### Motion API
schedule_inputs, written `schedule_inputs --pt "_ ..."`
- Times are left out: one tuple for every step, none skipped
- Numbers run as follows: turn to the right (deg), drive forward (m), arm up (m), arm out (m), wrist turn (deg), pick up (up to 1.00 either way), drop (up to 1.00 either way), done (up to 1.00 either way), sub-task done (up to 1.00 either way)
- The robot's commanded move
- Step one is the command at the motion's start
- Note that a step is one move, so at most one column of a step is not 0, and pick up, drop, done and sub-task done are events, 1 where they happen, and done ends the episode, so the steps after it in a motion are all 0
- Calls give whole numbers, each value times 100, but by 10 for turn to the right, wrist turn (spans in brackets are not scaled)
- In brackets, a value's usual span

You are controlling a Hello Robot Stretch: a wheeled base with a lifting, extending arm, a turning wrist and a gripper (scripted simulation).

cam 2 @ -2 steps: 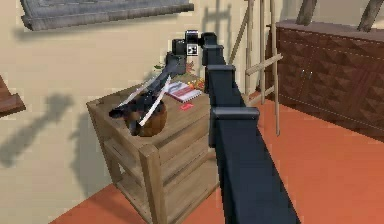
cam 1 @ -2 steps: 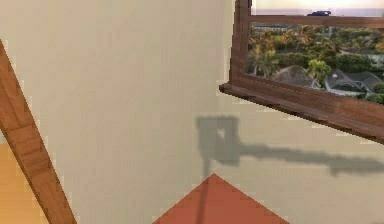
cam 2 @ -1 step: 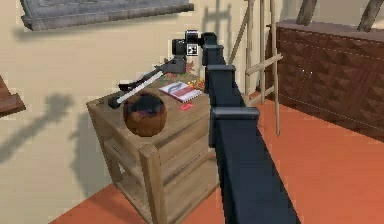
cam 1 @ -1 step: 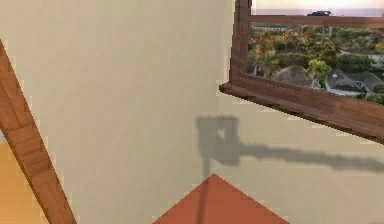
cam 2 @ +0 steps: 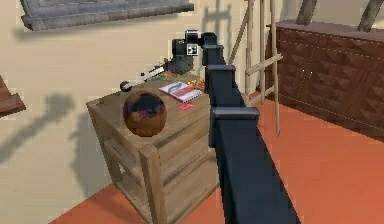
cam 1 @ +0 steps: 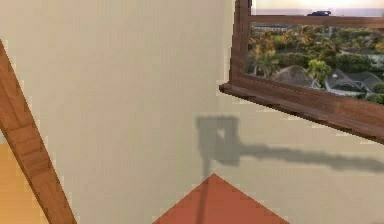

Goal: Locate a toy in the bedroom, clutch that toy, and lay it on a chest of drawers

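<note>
Your jaws show upper middle, near a dark brown round ball point(cam 2: 145, 113) on a pale wooden crate tabletop point(cam 2: 108, 104); you cannot tell whether they grasp anything.

In the arm side view, the arm point(cam 2: 235, 140) runs off the bottom edge and hides the right side of the bench point(cam 2: 118, 150), which that edge also cuts. The gripper point(cam 2: 170, 68) sits among small things at the bench's back. Its far end cannot be made out, nor whether it holds anything. A thin pale-tipped rod point(cam 2: 140, 79) beside it is too small to name. The top edge cuts the framed thing point(cam 2: 100, 12) at upper left, and the right edge cuts the chest of drawers point(cam 2: 330, 65). In the forward view, the window point(cam 1: 310, 60) runs off the top and right.
</note>
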Motion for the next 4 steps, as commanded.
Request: schedule_inputs --pt "0 0 -20 0 0 0 0 0 0" --pt "0 0 0 0 0 100 0 0 0" --pt "0 0 10 0 0 0 0 0 0" --pt "0 0 10 0 0 0 0 0 0"
